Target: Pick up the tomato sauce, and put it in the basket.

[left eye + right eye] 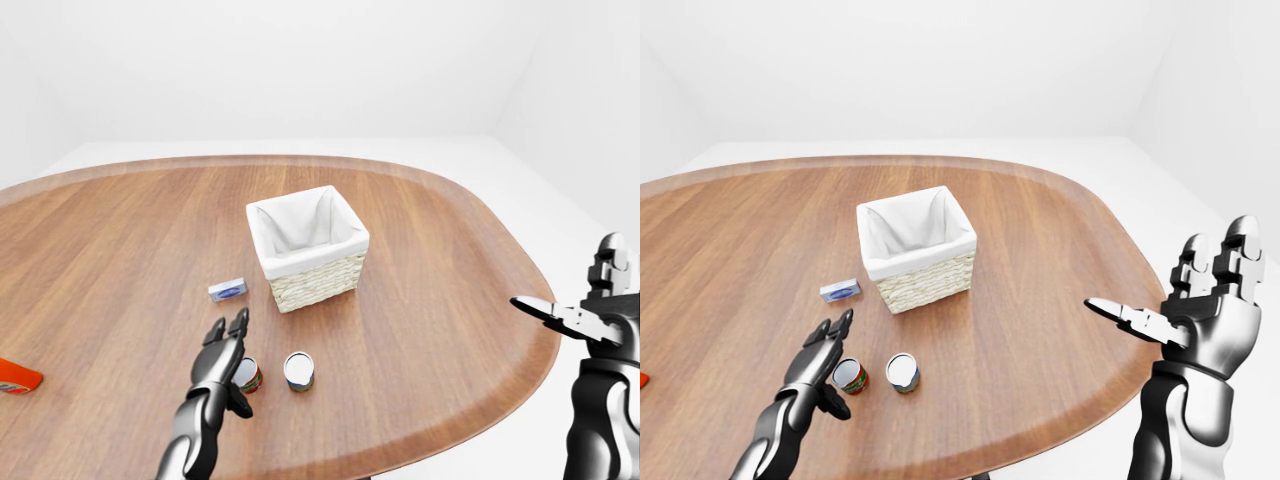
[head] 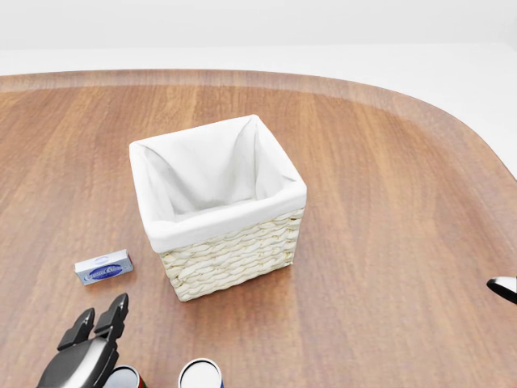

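Bright, even, sharp renders with faint shadows

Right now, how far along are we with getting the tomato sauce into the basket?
Nothing is finished: the basket holds nothing. In hand: the open left hand hovers beside the red can, likely the sauce, not gripping it. The right hand is open, off the table. Left: grasp, lift, drop it in.
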Tool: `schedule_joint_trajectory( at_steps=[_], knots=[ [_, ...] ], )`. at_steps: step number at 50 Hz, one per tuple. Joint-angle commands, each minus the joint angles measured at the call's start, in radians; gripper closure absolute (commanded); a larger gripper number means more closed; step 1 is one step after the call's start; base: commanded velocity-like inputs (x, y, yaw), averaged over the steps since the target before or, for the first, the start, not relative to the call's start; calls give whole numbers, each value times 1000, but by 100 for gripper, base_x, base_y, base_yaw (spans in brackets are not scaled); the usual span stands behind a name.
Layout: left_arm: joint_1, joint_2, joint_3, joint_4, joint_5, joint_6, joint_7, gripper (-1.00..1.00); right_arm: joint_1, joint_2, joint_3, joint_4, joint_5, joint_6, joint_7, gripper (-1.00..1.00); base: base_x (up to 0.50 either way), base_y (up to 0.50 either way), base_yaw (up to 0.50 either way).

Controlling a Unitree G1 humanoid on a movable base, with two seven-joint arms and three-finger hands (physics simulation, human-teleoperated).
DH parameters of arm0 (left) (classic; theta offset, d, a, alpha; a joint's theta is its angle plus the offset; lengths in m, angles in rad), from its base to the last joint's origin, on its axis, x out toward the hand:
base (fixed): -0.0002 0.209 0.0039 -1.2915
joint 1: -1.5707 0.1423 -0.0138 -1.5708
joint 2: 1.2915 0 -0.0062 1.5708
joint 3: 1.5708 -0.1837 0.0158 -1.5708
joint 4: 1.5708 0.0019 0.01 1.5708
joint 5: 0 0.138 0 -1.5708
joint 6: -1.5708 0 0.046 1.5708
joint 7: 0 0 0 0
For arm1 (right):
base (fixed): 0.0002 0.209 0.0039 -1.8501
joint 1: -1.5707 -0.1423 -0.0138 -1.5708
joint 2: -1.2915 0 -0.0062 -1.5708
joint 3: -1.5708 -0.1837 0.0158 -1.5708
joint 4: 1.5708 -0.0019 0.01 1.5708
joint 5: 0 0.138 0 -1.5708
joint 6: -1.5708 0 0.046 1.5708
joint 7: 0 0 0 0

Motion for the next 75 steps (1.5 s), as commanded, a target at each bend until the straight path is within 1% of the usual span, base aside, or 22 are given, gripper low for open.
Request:
schedule_joint_trajectory(
  at_steps=[1, 3, 5, 10, 16, 18, 20, 23, 30, 32, 38, 40, 44, 47, 51, 52, 53, 54, 62, 64, 68, 75],
  knots=[
    [-47, 10, -15, 120, 1, -3, 64, -100, 2, 5, 4, 7, -5, 0, 4, -100, 0, 0, 0],
    [-58, 10, -22, 152, -1, -4, 82, -100, -4, -7, -3, -24, 6, 0, -10, -100, 0, 0, 0],
    [-72, 16, -27, 191, -2, -8, 101, -100, -1, 2, -1, -9, -1, 0, -1, -100, 0, 0, 0],
    [-70, 19, -31, 186, -6, -4, 97, -100, 3, 6, 3, 7, -5, 0, 4, -100, 0, 0, 0],
    [-88, 20, -36, 221, -10, -9, 119, -100, 3, 5, 6, 10, -6, 0, 3, -100, 0, 0, 0],
    [-102, 18, -38, 243, -12, -12, 143, -100, 3, 5, 5, 9, -6, 0, 3, -100, 0, 0, 0],
    [-88, 17, -43, 219, -9, -3, 131, -100, 4, 5, 5, 6, -4, 0, 2, -100, 0, 0, 0],
    [-95, 20, -42, 230, -9, -4, 137, -100, -4, -8, -3, -45, 8, 0, -17, -100, 0, 0, 0],
    [-104, 19, -50, 257, -7, -9, 150, -100, -10, -7, -8, -49, 6, 0, -14, -100, 0, 0, 0],
    [-112, 18, -56, 281, -6, -16, 161, -100, -9, -3, -6, -37, 1, 0, -9, -100, 0, 0, 0],
    [-121, 19, -63, 314, -4, -20, 174, -100, -11, -8, -11, -46, 7, 0, -13, -100, 0, 0, 0],
    [-124, 19, -65, 322, -4, -21, 176, -100, -2, 6, -3, -12, -5, 0, 3, -100, 0, 0, 0],
    [-132, 18, -73, 356, 0, -28, 193, -100, -2, 3, 1, 5, -6, 0, 3, -100, 0, 0, 0],
    [-136, 18, -78, 374, 0, -33, 199, -100, -10, -12, -7, -38, 9, 0, -16, -100, 0, 0, 0],
    [-140, 20, -79, 386, -3, -36, 201, -100, -6, -4, -6, -24, 2, 0, -6, -100, 0, 0, 0],
    [-138, 19, -80, 390, -6, -41, 199, -100, 1, 7, -1, 4, -7, 0, 7, -100, 0, 0, 0],
    [-138, 19, -78, 388, -11, -42, 200, -9, -4, -2, -4, -18, 1, 0, -5, -100, 0, 0, 0],
    [-138, 19, -77, 386, -15, -44, 199, 100, -4, -2, -4, -18, 0, 0, -5, -100, 0, 0, 0],
    [-135, 21, -81, 391, -13, -49, 196, 100, -10, -6, -6, -36, 3, 0, -14, -100, 0, 0, 0],
    [-138, 22, -81, 394, -12, -49, 199, 100, 0, 9, 2, 2, -10, 0, 4, -100, 0, 0, 0],
    [-137, 22, -79, 392, -13, -45, 198, 100, -8, -8, -4, -38, 5, 0, -16, -100, 0, 0, 0],
    [-134, 21, -77, 374, -13, -40, 195, 100, -8, -5, -7, -48, 4, 0, -14, -100, 0, 0, 0]
  ],
)
